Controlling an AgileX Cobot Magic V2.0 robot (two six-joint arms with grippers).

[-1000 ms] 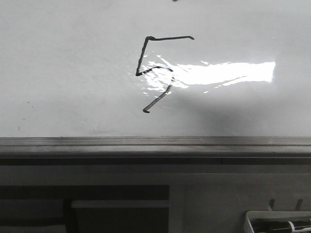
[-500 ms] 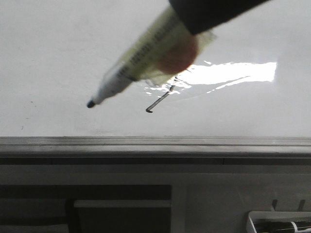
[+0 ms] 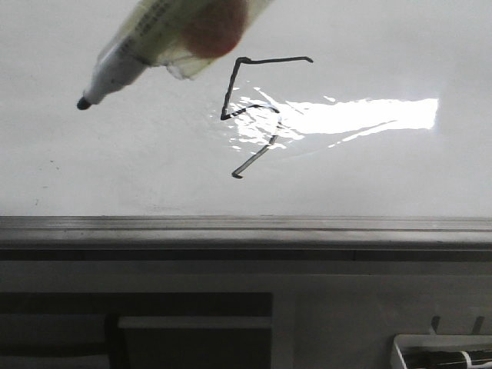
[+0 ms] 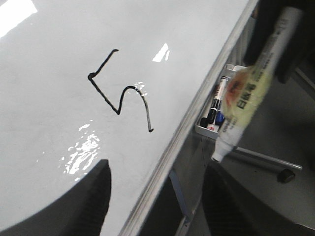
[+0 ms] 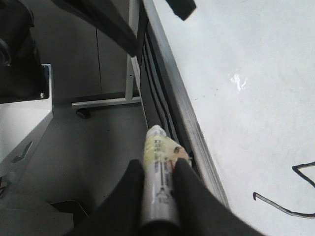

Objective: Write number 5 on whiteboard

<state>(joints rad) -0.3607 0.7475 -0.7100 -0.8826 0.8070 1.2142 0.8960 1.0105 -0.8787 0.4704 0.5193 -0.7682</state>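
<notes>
Glossy whiteboard [image 3: 115,169] fills the front view, a bright glare patch [image 3: 361,115] across its middle right, a grey metal edge rail [image 3: 246,224] along its near side. Below the rail, dark frame parts and, at the lower right corner, a small white tray [image 3: 438,354] holding spare markers.

The number 5 [image 3: 257,115] is drawn in thin black angular strokes just left of the glare, its lower curve running into the reflection. Top bar, down-stroke, hooked belly and tail all readable; also seen in the left wrist view [image 4: 120,93].

A marker pen [image 3: 157,38], yellowish label with a reddish patch, hangs blurred in the upper left of the front view, dark tip pointing down-left, well clear of the digit. The tip is lifted off the board.

Right gripper [image 5: 158,169]: two dark fingers [image 5: 130,191] clamped on the marker barrel, pen pointing off past the board's rail.

Left gripper [image 4: 157,196]: dark fingers [image 4: 93,196] spread apart, nothing between them, over the board's edge; same marker [image 4: 246,93] in view beyond the rail.
</notes>
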